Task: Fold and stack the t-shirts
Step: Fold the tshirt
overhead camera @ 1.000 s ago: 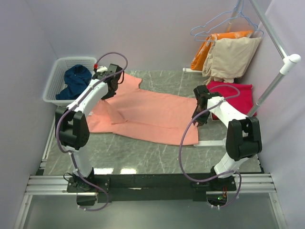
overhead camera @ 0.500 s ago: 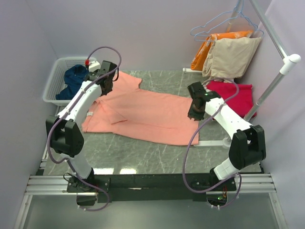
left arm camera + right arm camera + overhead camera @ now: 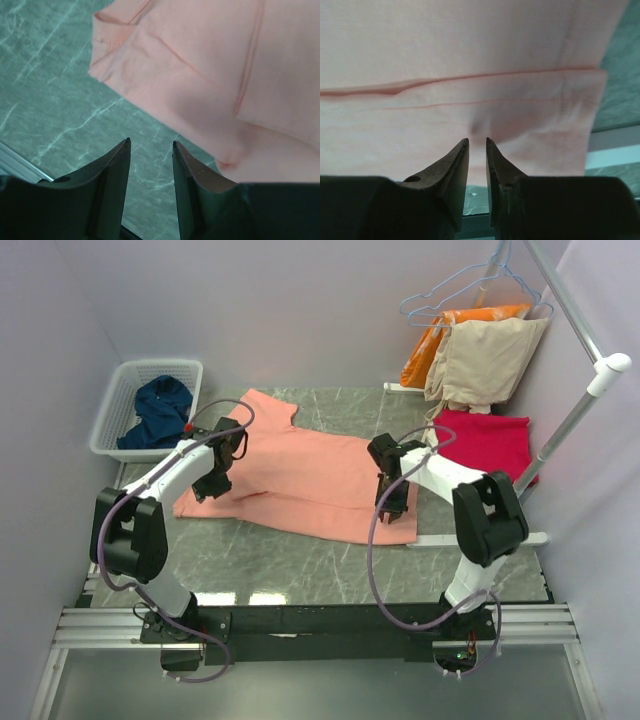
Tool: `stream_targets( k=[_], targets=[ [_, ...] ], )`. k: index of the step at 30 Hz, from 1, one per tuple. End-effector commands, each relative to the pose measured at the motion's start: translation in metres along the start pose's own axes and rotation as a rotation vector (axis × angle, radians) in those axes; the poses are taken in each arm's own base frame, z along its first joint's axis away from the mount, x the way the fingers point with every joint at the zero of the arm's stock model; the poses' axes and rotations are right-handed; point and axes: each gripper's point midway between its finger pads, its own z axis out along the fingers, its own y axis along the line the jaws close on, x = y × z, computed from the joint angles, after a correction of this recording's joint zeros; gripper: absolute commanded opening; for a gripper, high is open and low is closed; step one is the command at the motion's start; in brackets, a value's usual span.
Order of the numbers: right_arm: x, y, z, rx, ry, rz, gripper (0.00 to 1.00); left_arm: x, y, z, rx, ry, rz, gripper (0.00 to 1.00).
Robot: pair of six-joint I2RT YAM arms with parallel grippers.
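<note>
**Both grippers held low at the pink shirt's edges**

The left arm is folded sharply at the elbow. Its forearm is angled over the tabletop [image 3: 300, 565] and its wrist is tipped downward. The left gripper [image 3: 150, 142] is pointed at the near left edge of the pink shirt [image 3: 310, 475], beside a sleeve. Its jaws are held apart with nothing between them. Bare tabletop is seen in the gap, with the shirt's edge just beyond the tips.

The right arm is bent inward from its base, and the right gripper [image 3: 477, 140] is aimed down at the shirt's right-hand hem. Its jaws are drawn almost together, with only a thin slit left between them. A small pucker is seen in the cloth at the tips, but whether any cloth is pinched cannot be told.

The pink shirt is spread out across the middle of the tabletop, with one sleeve laid toward the far left. A long crease and stitched hem lines are seen near its right end. The red shirt [image 3: 490, 440] is laid at the far right. The navy shirt [image 3: 160, 410] is bundled inside a white basket [image 3: 112, 405] at the far left.
</note>
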Motion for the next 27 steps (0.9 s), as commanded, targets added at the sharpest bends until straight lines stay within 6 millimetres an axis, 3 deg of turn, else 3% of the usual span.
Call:
stream_targets(
  k=[1, 8, 16, 19, 27],
  targets=[
    [0.007, 0.006, 0.014, -0.012, 0.072, -0.027, 0.27, 0.016, 0.003, 0.009, -0.023, 0.051, 0.002, 0.44],
    [0.005, 0.000, 0.031, 0.067, 0.119, -0.036, 0.27, 0.036, 0.007, 0.033, -0.093, 0.123, 0.050, 0.45],
    [-0.023, -0.008, 0.045, 0.163, 0.146, -0.045, 0.24, 0.051, 0.018, 0.060, -0.187, 0.187, 0.099, 0.45],
    [-0.037, -0.013, 0.048, 0.185, 0.160, -0.027, 0.24, 0.050, 0.022, 0.065, -0.202, 0.196, 0.103, 0.45],
    [-0.105, -0.011, 0.038, 0.193, 0.091, 0.000, 0.24, 0.025, 0.008, 0.054, -0.151, 0.161, 0.088, 0.44]
  ],
)
